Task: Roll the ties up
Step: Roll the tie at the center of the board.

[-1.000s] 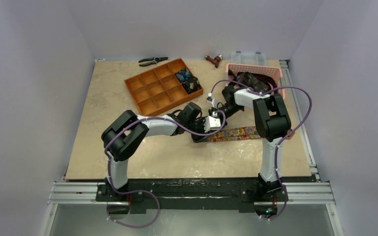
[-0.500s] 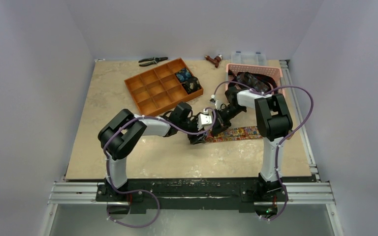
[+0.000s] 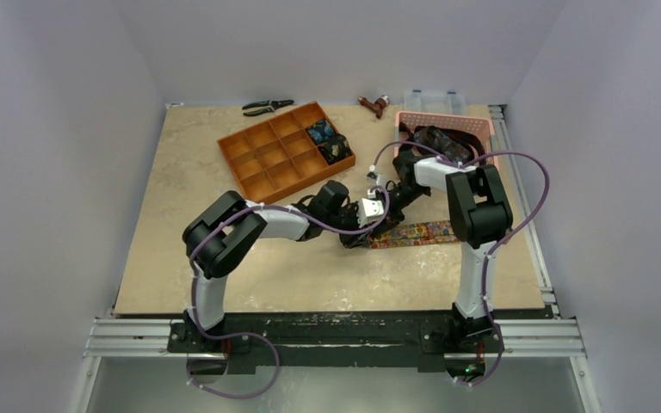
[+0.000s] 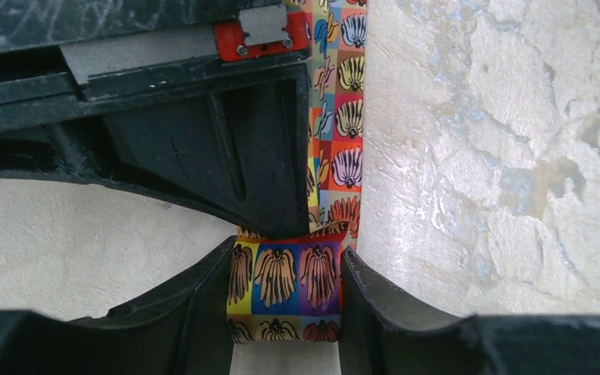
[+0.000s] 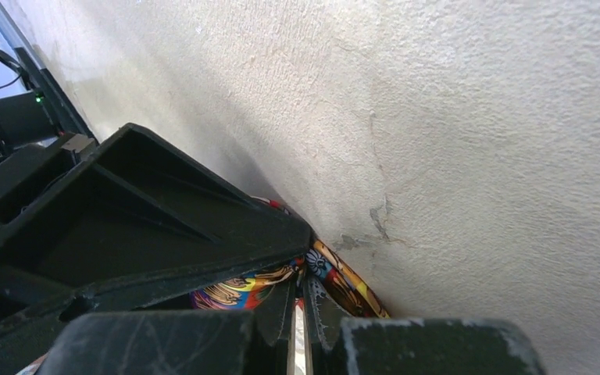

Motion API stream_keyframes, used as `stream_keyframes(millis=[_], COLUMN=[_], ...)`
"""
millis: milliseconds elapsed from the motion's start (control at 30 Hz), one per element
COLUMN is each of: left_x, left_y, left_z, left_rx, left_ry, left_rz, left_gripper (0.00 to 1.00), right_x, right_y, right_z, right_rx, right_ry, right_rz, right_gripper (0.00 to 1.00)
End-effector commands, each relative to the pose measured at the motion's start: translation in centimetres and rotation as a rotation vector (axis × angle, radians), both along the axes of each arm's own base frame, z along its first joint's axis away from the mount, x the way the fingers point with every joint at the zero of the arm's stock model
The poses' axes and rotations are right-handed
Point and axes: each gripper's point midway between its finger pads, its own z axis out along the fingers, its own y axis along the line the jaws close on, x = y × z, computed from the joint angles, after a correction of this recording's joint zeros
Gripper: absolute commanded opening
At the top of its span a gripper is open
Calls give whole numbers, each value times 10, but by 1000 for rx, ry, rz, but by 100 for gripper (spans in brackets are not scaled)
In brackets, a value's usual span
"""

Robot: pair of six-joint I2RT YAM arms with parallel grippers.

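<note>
The orange-yellow-red print tie [image 3: 417,231] lies as a flat strip on the table right of centre. Its left end is wound into a small coil [image 4: 285,289]. My left gripper [image 4: 285,295] is shut on this coil, one finger [image 4: 203,305] on each flat side; from above it sits at the strip's left end [image 3: 355,237]. My right gripper [image 5: 298,301] has its fingers almost together, tips down on the tie [image 5: 344,277] right behind the coil. Its black body [image 4: 226,141] lies over the strip. Two dark rolled ties [image 3: 327,142] sit in the tray.
The orange compartment tray [image 3: 232,163] stands at the back centre. A pink basket [image 3: 482,127] at the back right holds dark ties [image 3: 435,138]. Pliers [image 3: 267,107], a small red-brown tool [image 3: 374,105] and a clear box [image 3: 435,97] lie along the far edge.
My left wrist swung left with the coil and has come back right. My right gripper has come down and left, close against the left gripper on the tie.
</note>
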Motion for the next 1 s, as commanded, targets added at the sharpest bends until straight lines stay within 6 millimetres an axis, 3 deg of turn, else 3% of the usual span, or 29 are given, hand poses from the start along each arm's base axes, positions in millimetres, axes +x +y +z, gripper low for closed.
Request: stream_keyframes(millis=[0,133,267,367,600,667,700,767,967], left_x=[-13,-16,-19,-20,-22,-24,-23,-23,-26], left_y=[43,62,69,67,64,65,65,65,47], left_z=[-40,-50,-58,-60,-61,-63,-63,-62,-40], left_rx=[224,314,373,398,422,430,431,428,275], left_ry=[-6,-45,-41,-39,-41,-39,-40,-36,-3], left_rz=[1,-26,-37,-37,-31,-31,-29,-21,-56], left_gripper=[32,30,31,33,34,34,34,37,61], right_x=[28,33,8,-7,-4,-2,-3,-9,-9], right_y=[-5,-7,3,17,31,28,26,16,-24], right_z=[2,39,67,72,48,41,38,27,-18], right_rx=[-40,51,174,233,192,161,144,97,-88], right_ry=[-138,-121,-34,28,58,49,48,47,1], right_rz=[30,20,41,41,8,9,13,35,46], right_gripper=[6,30,47,51,39,27,15,0,0])
